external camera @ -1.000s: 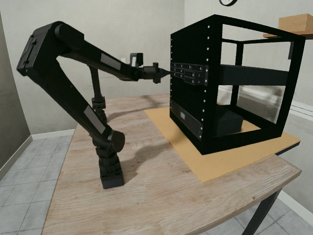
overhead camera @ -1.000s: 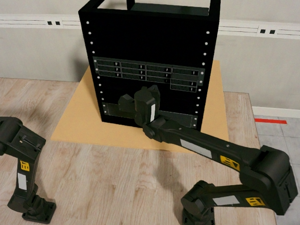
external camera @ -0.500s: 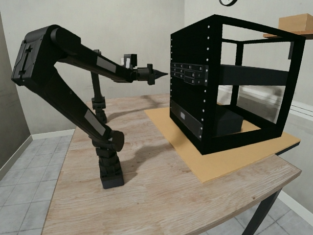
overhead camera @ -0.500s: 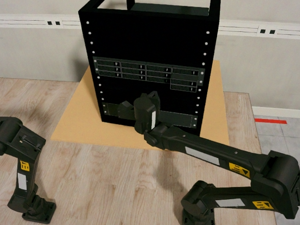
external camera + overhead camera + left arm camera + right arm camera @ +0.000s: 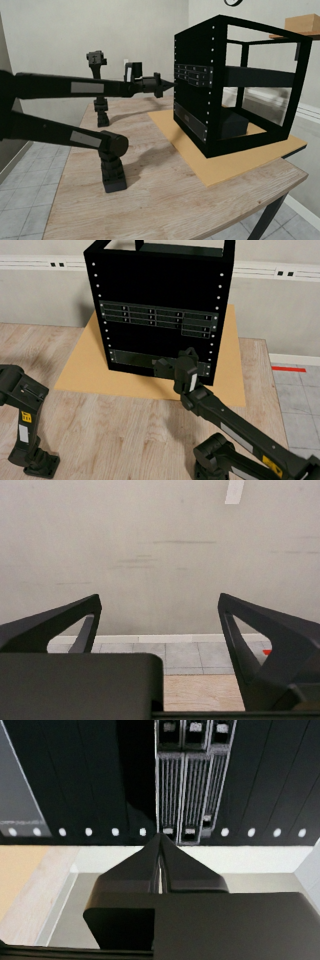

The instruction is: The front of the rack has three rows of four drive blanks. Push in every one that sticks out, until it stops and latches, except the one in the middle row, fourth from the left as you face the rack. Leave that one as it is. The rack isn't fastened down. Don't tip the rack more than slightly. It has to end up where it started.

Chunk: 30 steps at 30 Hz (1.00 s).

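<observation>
You have a wooden table (image 5: 116,446) (image 5: 168,201) (image 5: 205,692) (image 5: 32,900) bearing a tan board (image 5: 77,369) (image 5: 206,175) (image 5: 15,880). The rack (image 5: 155,254) (image 5: 219,103) (image 5: 100,780) stands upright on the board towards the far side; you should find no evident tilt. Its exact starting position cannot be verified from these views.

Your right arm (image 5: 232,418) (image 5: 59,89) reaches from the near right to the rack's front. Your left arm (image 5: 23,426) (image 5: 96,73) stands at the left, well apart from the rack.

Your left gripper (image 5: 159,600) is wide open and holds nothing. Your right gripper (image 5: 190,350) (image 5: 176,84) (image 5: 160,839) is fully closed and empty, its tips in front of the rack, below the blanks in the top view. Contact cannot be confirmed.

Of the twelve blanks, you have two visibly proud, both in the right-hand column: the middle-row fourth blank (image 5: 195,328) (image 5: 193,75) (image 5: 195,795), which must be left, and the bottom-row fourth blank (image 5: 195,333) (image 5: 193,82) (image 5: 168,795). The others look seated; latching cannot be confirmed. In my judgement, you have one push left, on the bottom one. Keep that push straight and low enough to spare its neighbour; excess force could shift the rack.
</observation>
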### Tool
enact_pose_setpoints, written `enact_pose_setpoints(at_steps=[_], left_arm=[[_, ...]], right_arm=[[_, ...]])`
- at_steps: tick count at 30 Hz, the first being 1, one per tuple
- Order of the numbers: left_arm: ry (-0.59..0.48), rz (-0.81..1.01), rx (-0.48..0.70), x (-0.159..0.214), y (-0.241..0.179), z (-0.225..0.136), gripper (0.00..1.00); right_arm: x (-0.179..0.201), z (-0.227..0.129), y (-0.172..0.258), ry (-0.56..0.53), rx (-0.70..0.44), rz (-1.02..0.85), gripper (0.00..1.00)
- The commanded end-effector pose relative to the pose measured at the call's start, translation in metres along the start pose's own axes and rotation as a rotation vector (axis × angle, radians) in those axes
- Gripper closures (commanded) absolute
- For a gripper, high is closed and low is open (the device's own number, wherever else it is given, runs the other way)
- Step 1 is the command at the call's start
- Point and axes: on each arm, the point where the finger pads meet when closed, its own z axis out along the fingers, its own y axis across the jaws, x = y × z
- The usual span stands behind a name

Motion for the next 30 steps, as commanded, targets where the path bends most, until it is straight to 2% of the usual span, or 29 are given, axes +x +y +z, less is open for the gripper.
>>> enact_pose_setpoints(at_steps=[1,2,6,9,16,30], left_arm=[[-0.054,-0.014,0.002,-0.038,0.001,-0.003,0.0],[-0.054,-0.014,0.002,-0.038,0.001,-0.003,0.0],[-0.054,-0.014,0.002,-0.038,0.001,-0.003,0.0],[-0.054,-0.014,0.002,-0.038,0.001,-0.003,0.0],[-0.054,-0.014,0.002,-0.038,0.001,-0.003,0.0],[-0.054,-0.014,0.002,-0.038,0.001,-0.003,0.0]], right_arm=[[0.004,0.002,-0.01,-0.002,0.005,0.01,1.0],[0.003,0.004,-0.047,-0.002,0.051,0.059,1.0],[0.001,0.005,-0.027,-0.007,0.021,0.027,1.0],[0.002,0.014,-0.047,-0.002,0.06,0.064,1.0],[0.001,0.066,-0.046,-0.002,0.067,0.053,1.0],[-0.003,0.071,-0.039,-0.013,0.058,0.045,1.0]])
